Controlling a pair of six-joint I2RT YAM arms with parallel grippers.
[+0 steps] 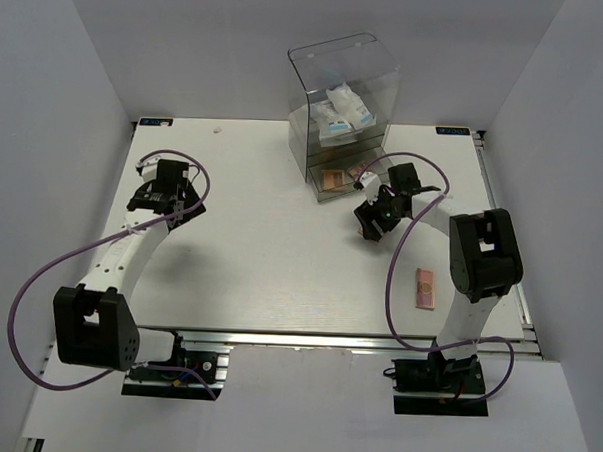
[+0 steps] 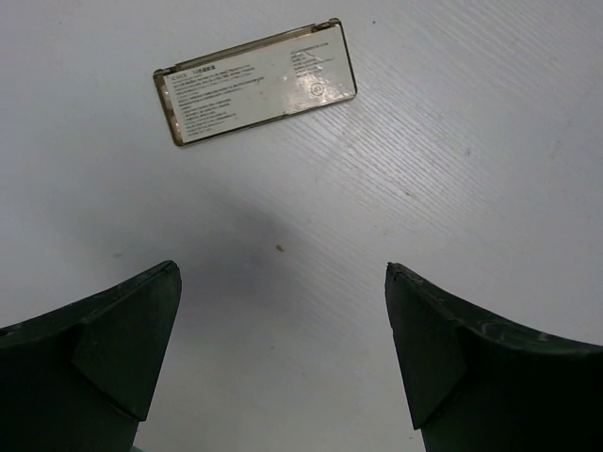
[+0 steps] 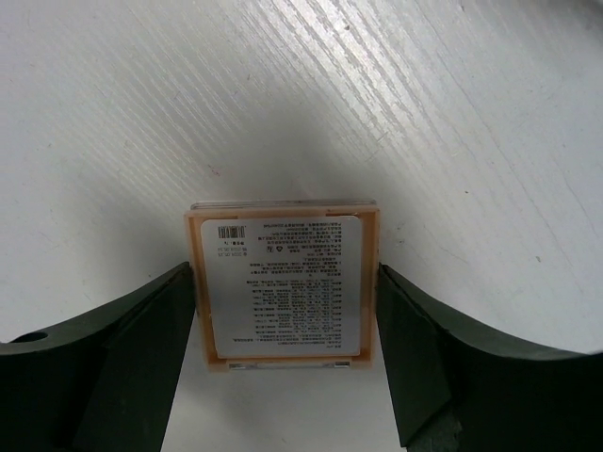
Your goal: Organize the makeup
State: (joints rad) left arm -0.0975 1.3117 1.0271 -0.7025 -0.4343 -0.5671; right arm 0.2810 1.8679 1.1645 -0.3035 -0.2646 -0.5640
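White packets (image 1: 343, 114) sit inside clear acrylic box (image 1: 319, 65).

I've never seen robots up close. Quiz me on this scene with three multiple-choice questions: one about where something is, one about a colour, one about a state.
1. Where are the white packets?
A) on the bare tabletop
B) inside the clear acrylic box
C) on an arm's base

2. What colour are the cables looping along the arms?
A) purple
B) yellow
C) green

3. How is the left gripper?
A) shut on a bottle
B) shut on nothing
C) open, holding nothing

Answers:
1 B, they sit in the box's upper level.
2 A, both loops are purple.
3 C, its fingers stand apart, and the rectangular palette lies beyond them.
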